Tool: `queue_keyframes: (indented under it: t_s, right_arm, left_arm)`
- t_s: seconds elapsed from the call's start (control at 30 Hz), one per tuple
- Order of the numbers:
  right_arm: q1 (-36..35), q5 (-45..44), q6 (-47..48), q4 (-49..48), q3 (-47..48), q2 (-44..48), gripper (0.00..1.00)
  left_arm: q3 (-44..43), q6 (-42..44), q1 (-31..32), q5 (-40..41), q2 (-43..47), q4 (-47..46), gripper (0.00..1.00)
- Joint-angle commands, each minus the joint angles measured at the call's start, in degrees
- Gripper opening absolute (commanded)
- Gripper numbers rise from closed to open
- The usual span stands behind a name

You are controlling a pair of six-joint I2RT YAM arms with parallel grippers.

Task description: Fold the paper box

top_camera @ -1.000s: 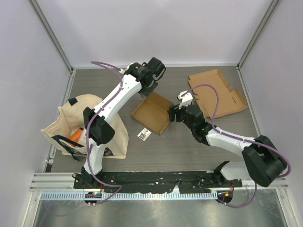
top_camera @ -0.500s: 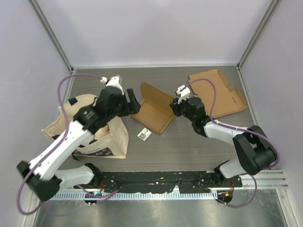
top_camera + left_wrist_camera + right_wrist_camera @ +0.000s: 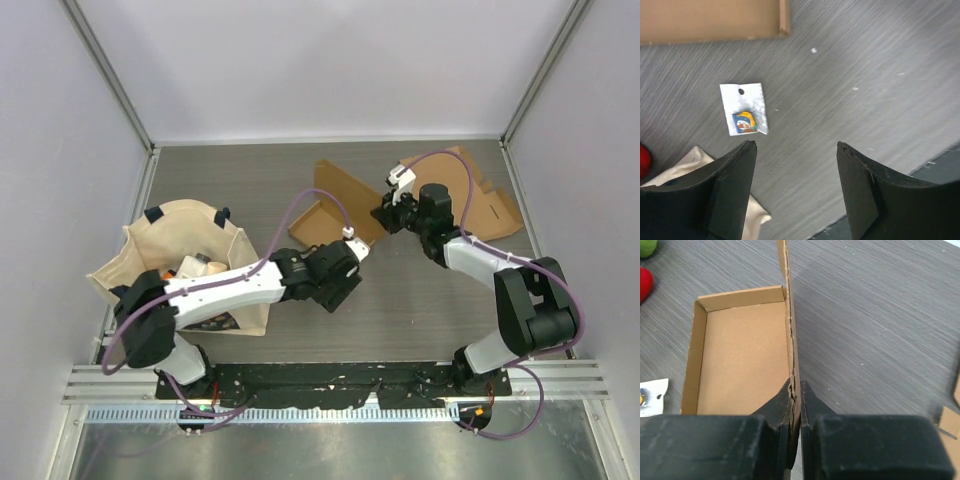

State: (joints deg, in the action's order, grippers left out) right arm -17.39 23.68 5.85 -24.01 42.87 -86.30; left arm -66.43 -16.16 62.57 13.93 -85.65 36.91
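Right jaws are clamping shut on the upright wall of the brown cardboard box (image 3: 740, 360).
Left jaws are hovering wide open, empty, over the grey tabletop (image 3: 865, 75).

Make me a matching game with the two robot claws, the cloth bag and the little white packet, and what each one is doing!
Things:
1. left claw
2. right claw
3. beige cloth tote bag
4. small white plastic packet

States:
A. lies flat on the grey table
B. shut on the upright wall of the brown cardboard box
C. open, holding nothing
D. sits at the table's left side, with things inside

Pairs: 1-C, 2-B, 3-D, 4-A
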Motion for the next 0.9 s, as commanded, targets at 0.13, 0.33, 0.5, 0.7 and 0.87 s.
queue_keyframes:
  t_s: [0.13,0.33,0.5,0.7,0.87]
  right_arm:
    - [5.8,7.2,3.4,5.2,4.3,0.2,0.1]
    - [6.9,8.3,1.6,2.7,3.0,0.2,0.09]
    - [7.3,8.8,1.0,2.0,2.9,-0.3,0.08]
    - [7.4,8.9,0.2,1.0,2.5,-0.8,0.07]
    - [7.4,8.3,0.0,0.4,2.0,-0.4,0.06]
  left_arm:
    - [-4.7,5.3,-3.9,2.2,-10.6,0.4,0.7]
    - [-2.3,1.3,-11.2,-3.2,-13.1,-1.2,0.71]
    - [-1.3,1.0,-15.7,-6.4,-14.9,-2.2,0.75]
    - [-1.6,1.4,-16.7,-9.4,-18.6,-2.0,0.74]
    - [-0.5,0.3,-16.6,-9.6,-19.5,-2.1,0.62]
